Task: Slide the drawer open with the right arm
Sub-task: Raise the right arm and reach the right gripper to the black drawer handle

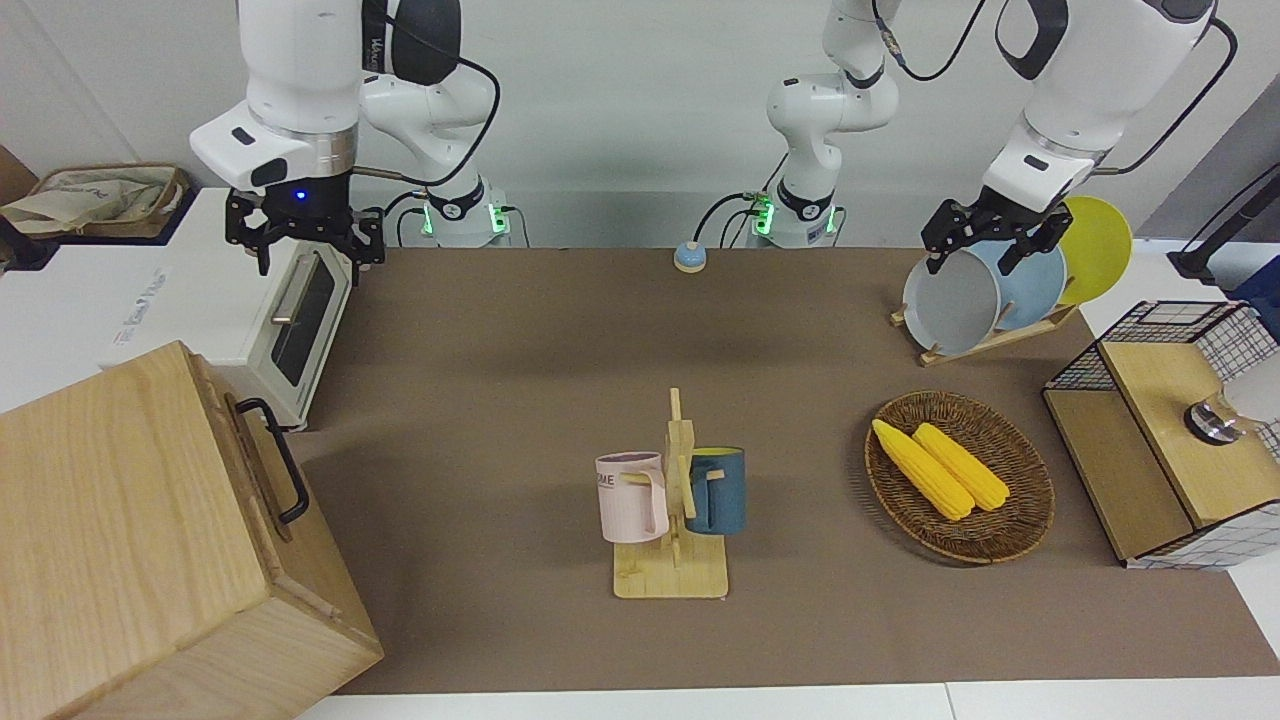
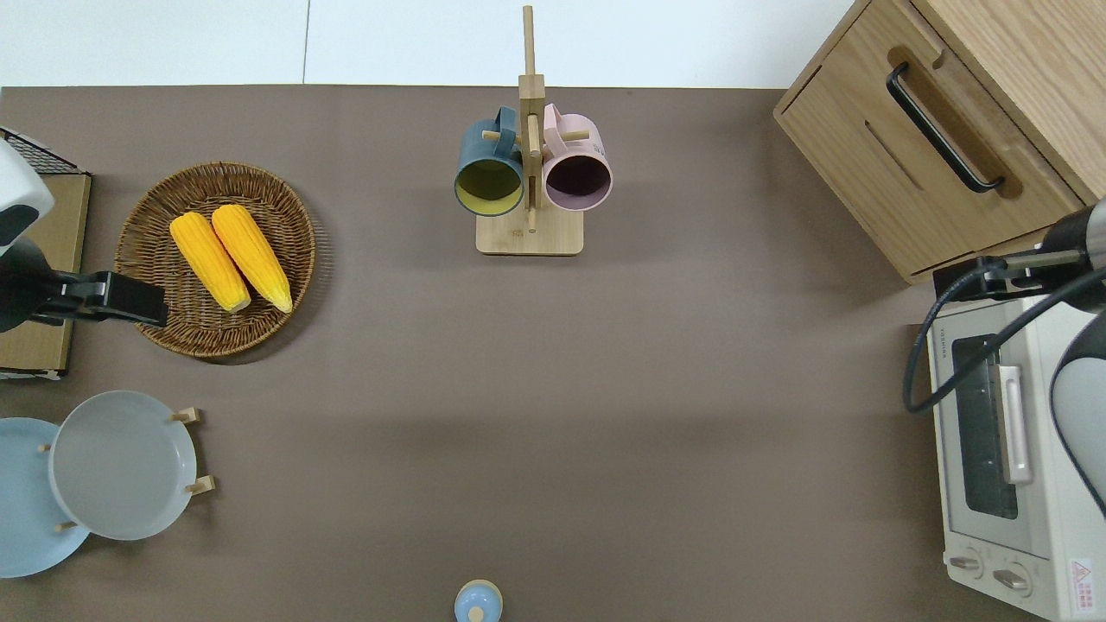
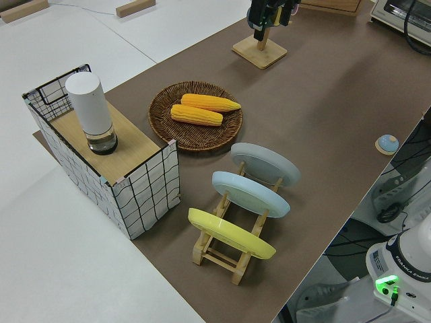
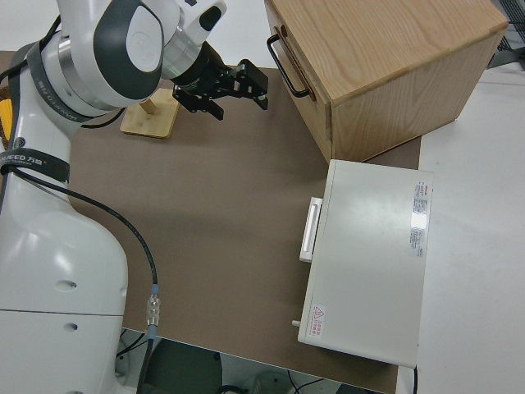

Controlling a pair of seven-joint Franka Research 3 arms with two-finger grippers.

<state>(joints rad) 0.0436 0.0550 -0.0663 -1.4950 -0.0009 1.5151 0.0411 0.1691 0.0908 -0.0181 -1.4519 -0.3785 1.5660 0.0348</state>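
The drawer (image 2: 924, 164) is a light-wood front with a black bar handle (image 2: 942, 130) in the large pale wooden box (image 1: 120, 520) at the right arm's end of the table. It sits flush with the box, shut. Its handle also shows in the front view (image 1: 275, 460) and in the right side view (image 4: 287, 66). My right gripper (image 1: 305, 250), blue light on, hangs open and empty in the air over the end of the toaster oven (image 2: 994, 432) that is next to the box, apart from the handle. It shows in the right side view (image 4: 240, 100) too. The left arm is parked, its gripper (image 1: 985, 250) open.
The white toaster oven (image 1: 290, 310) stands beside the box, nearer to the robots. A mug stand (image 1: 672, 500) with two mugs is mid-table. A basket with corn (image 1: 960, 475), a plate rack (image 1: 1000, 290) and a wire-mesh box (image 1: 1170, 440) are toward the left arm's end.
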